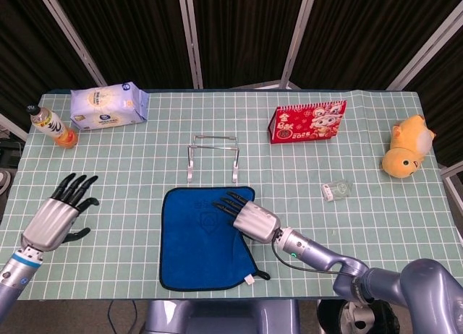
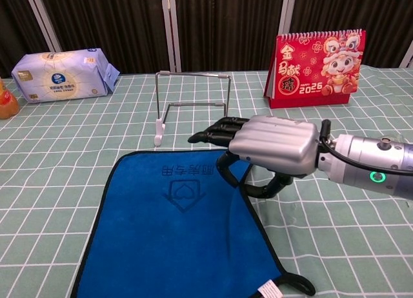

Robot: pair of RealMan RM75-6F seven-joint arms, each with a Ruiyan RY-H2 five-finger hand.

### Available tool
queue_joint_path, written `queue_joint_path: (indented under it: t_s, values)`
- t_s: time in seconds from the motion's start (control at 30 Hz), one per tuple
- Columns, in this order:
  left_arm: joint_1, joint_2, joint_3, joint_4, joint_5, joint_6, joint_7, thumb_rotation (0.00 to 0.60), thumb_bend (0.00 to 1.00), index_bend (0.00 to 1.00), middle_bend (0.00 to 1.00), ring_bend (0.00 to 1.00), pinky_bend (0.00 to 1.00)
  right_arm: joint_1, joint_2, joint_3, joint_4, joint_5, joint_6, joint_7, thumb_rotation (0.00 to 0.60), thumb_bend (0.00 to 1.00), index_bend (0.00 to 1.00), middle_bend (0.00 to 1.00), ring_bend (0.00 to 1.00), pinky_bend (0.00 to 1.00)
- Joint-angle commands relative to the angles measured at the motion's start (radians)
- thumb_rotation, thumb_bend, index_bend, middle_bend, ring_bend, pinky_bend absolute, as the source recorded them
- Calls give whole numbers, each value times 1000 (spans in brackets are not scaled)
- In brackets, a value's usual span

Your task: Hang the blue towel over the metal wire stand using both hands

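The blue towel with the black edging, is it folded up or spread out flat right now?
Spread flat. The blue towel lies open on the checked tablecloth, embossed logo showing, in front of the metal wire stand.

My head view looks steeply down on the whole table point(image 1: 304, 168) from above; chest view sits low, near, facing across; both share the wire stand point(image 1: 213, 158)

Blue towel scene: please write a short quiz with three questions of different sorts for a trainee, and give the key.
1. True or false: the blue towel already hangs on the metal wire stand.
2. Which hand is over the towel's far right corner? A) left hand B) right hand
3. Fill in: the red calendar stands to the ___ of the stand in the head view.

Key: 1 false; 2 B; 3 right.
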Motion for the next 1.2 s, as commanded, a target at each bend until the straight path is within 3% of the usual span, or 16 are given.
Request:
queue_joint_path:
  t_s: [0.03, 0.37, 1.2]
  values:
    - [-121, -129, 27, 196, 135, -12, 3, 600, 46, 435, 0, 0, 0, -1, 7, 3, -10, 7, -5, -5, 600, 502, 661, 5, 0, 0]
    - [-234, -300, 71, 371, 208, -29, -38, 600, 127, 463, 0, 0, 0, 2, 19, 18, -23, 30, -24, -8, 600, 502, 661, 6, 0, 0]
    - [-314, -459, 141, 521, 153, -98, -97, 600, 141, 464, 0, 0, 0, 6, 36, 24, -38, 46, -44, -36, 600, 502, 663, 9, 0, 0]
